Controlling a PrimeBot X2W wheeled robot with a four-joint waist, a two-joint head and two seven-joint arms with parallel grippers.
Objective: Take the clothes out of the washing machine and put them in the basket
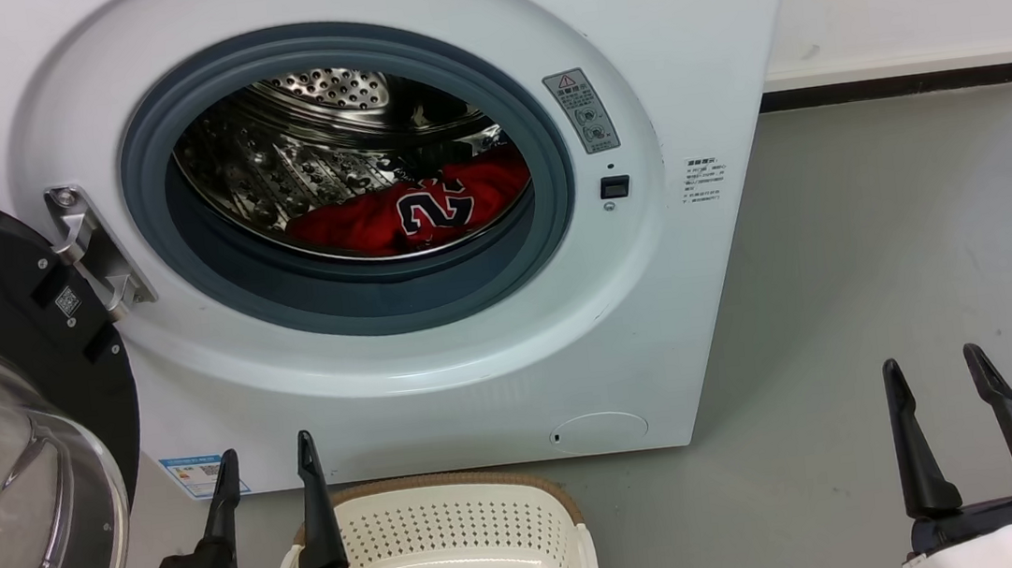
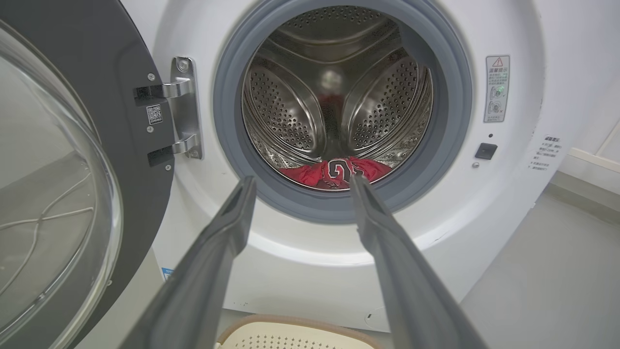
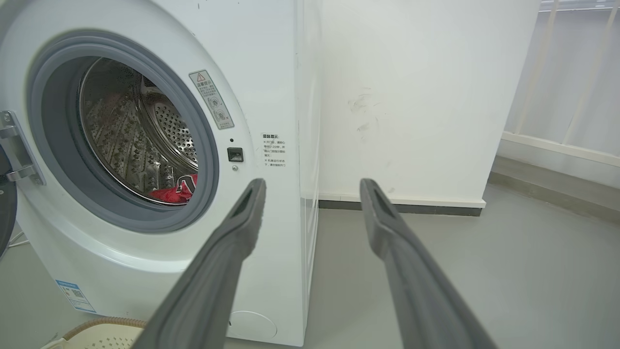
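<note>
The white washing machine (image 1: 439,366) stands with its door (image 1: 6,449) swung open to the left. Red clothes (image 1: 423,208) lie at the bottom of the steel drum, a black-and-white number facing up; they also show in the left wrist view as red clothes (image 2: 334,170) and in the right wrist view as red clothes (image 3: 177,191). The cream basket (image 1: 457,534) sits on the floor in front of the machine, with nothing but a label inside. My left gripper (image 1: 265,455) is open above the basket's left side. My right gripper (image 1: 935,366) is open over the floor, right of the machine.
The open glass door (image 2: 53,194) juts out at the left on a metal hinge (image 1: 93,247). Grey floor (image 1: 889,262) stretches to the right of the machine. A white wall with a dark skirting (image 1: 899,83) runs behind it.
</note>
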